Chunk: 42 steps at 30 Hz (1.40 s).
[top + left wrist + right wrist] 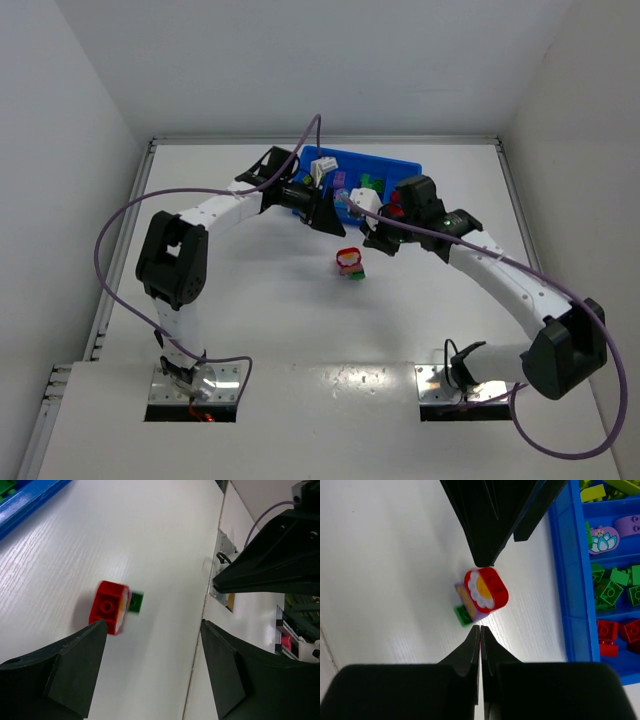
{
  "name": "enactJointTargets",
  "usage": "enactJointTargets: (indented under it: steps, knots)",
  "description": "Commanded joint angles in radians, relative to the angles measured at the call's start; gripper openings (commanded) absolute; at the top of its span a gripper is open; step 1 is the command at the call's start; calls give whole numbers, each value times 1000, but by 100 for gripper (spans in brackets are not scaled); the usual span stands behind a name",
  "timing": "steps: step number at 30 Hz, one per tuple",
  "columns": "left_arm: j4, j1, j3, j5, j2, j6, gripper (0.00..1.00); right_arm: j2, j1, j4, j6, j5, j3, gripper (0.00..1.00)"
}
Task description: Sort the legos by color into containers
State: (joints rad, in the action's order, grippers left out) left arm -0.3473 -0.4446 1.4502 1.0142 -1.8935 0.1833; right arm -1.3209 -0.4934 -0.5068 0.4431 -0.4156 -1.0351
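Left hand is released: its two black jaws stand wide apart with nothing between them, angled down toward the lego cluster, which lies just beyond the fingertips. My right hand is clenched, its fingers pressed flat together and holding nothing, its tip just beside the same cluster from the opposite side.

Step in hand, as I judge it: approach to the one piece lying loose on the table, near the tray but outside it. The tray's compartments already hold yellow-green pieces, purple pieces, green bricks and red bricks.

Next move, as I judge it: the cluster is several colours snapped together, so it cannot go into one compartment whole. My left hand must close on it squarely; the right must open and take a second hold to pull the parts apart.

Materials: the cluster is hard, glossy plastic, with a red studded brick with rounded corners, a white-and-yellow printed face, a thin purple plate and a small green brick. Smooth faces may slip. The tray is bright-blue moulded plastic with straight divider walls. The table is white, matt, with a fine grain.
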Motion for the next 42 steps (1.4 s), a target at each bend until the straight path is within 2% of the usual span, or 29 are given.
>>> enactJointTargets:
  steps: [1, 2, 3, 4, 5, 6, 8, 11, 15, 19, 26, 31, 35, 42]
  knots:
    - [-5, -5, 35, -17, -6, -33, 81, 49, -4, 16, -1, 1, 12, 0]
    - [-5, -5, 35, -17, -6, -42, 81, 49, -4, 16, -1, 1, 24, 2]
    - [-5, -5, 35, -17, 3, -42, 81, 49, -4, 16, -1, 1, 39, 10]
    - [-5, -5, 35, -17, 4, -51, 81, 49, -4, 16, 8, -11, 59, 22]
    - [-5, -5, 35, -17, 4, -51, 81, 49, -4, 2, 20, -11, 60, 47]
    - [-5, 6, 35, -17, 4, -51, 81, 40, -13, 2, 20, 3, 73, 57]
    - [-5, 15, 24, -26, 23, -51, 81, 12, -13, 11, 20, 12, 73, 68]
    - [-5, 26, -22, -110, 62, -51, 81, -44, -13, 11, -12, 38, 73, 74]
    - [14, 26, -60, -200, 105, -51, 82, -95, -13, 57, -12, 109, 96, 77]
    - [14, 26, -82, -200, 114, -51, 82, -149, -13, 117, 19, 120, 107, 81]
    - [14, 35, -82, -200, 123, -61, 82, -245, 32, 125, 91, 89, 57, 82]
    - [14, 44, -82, -190, 123, -61, 82, -267, 81, 100, 163, 80, 46, 71]
    - [5, 53, -82, -190, 123, -70, 82, -267, 127, 70, 212, 41, 46, 70]
    - [5, 63, -71, -181, 113, -70, 82, -331, 136, 8, 282, 9, 14, 65]
